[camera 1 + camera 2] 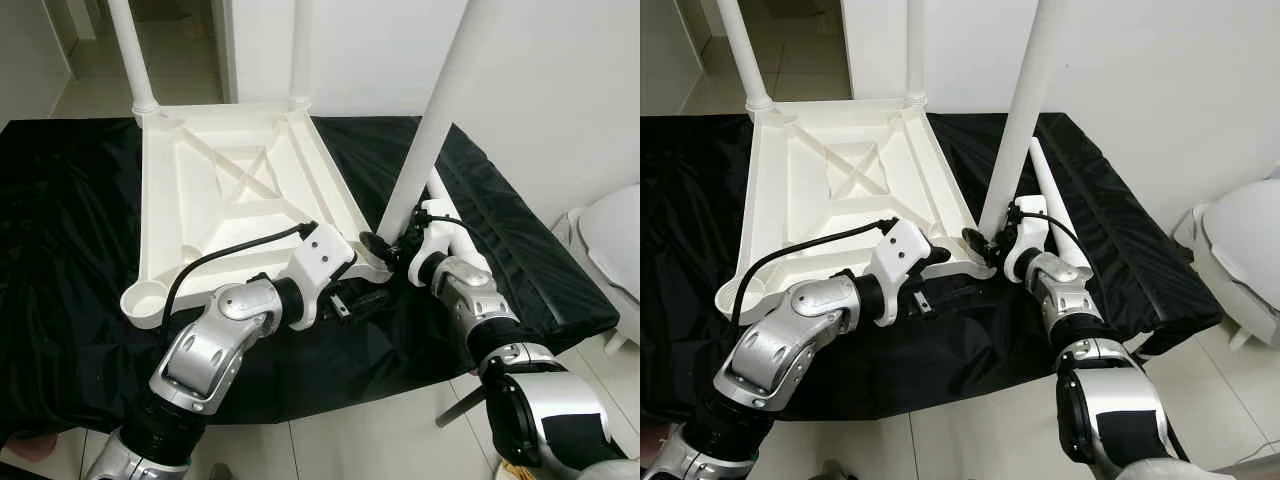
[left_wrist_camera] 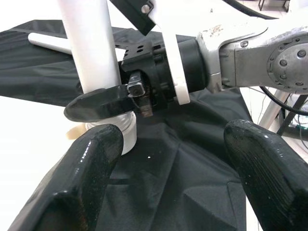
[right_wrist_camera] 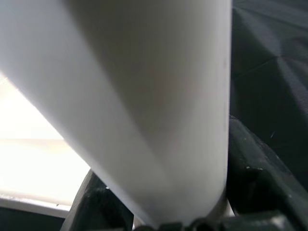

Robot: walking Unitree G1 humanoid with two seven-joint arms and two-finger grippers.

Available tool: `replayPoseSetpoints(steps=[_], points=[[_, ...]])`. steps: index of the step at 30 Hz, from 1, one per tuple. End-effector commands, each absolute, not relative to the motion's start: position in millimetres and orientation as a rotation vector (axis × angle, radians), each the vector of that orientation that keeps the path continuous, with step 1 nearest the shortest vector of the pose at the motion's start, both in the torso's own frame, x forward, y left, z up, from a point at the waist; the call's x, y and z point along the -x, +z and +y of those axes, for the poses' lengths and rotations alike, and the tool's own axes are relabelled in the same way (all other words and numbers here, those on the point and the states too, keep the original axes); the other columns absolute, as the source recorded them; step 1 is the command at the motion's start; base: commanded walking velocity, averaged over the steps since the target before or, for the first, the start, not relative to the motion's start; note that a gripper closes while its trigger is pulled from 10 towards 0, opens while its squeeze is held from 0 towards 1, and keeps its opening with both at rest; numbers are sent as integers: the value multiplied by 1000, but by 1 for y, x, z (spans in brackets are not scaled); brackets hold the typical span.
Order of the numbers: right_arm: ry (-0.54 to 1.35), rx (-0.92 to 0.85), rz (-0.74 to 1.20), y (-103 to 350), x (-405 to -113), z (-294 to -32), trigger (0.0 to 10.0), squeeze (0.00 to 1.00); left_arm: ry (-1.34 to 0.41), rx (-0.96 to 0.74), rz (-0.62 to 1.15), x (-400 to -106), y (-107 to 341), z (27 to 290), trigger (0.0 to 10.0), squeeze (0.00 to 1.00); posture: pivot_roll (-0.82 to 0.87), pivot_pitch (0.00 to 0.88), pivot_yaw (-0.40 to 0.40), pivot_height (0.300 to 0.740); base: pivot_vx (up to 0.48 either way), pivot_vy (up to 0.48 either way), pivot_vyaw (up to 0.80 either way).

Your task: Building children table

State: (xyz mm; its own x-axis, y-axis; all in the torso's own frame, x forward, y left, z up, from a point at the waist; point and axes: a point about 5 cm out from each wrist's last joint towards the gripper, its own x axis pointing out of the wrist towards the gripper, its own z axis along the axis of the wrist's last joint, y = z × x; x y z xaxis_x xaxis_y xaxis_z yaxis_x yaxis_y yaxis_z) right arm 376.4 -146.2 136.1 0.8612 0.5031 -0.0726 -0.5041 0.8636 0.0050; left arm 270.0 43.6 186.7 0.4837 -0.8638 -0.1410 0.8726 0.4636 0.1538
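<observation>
A white plastic table top lies upside down on a black cloth. Two white legs stand in its far corners. At the near right corner a third leg stands slightly tilted in its socket, with my right gripper shut on it just above the base. The right wrist view shows this leg held between the fingers. My left gripper is open and low over the cloth beside that corner, holding nothing. A fourth leg lies loose on the cloth behind my right wrist. The near left socket holds no leg.
The black cloth covers a low platform whose front edge drops to the tiled floor. A white chair stands at the right, a white wall rises behind, and a doorway opens at the back.
</observation>
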Motion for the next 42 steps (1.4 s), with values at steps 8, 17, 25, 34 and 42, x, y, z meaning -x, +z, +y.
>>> replayPoseSetpoints(steps=[8,17,25,34,42], points=[[271,-104,34,129,-366,-124,0,0,-1029,-217,52,-270,185,45,10000,0,-8,21,-64,740,0,0,0],[38,-165,-37,145,-353,-101,0,0,-1040,-217,54,-271,185,44,10000,0,-21,25,-55,740,0,0,0],[45,-187,-7,149,-344,-85,0,0,-1042,-216,53,-271,185,43,10000,0,-18,22,-57,740,0,0,0],[56,-173,-8,153,-348,-96,10000,1000,-1040,-215,50,-272,185,43,10000,0,-19,19,-61,740,0,0,0],[229,-130,-6,160,-363,-114,10000,0,-1038,-217,48,-273,186,43,10000,0,-16,15,-63,740,0,0,0]])
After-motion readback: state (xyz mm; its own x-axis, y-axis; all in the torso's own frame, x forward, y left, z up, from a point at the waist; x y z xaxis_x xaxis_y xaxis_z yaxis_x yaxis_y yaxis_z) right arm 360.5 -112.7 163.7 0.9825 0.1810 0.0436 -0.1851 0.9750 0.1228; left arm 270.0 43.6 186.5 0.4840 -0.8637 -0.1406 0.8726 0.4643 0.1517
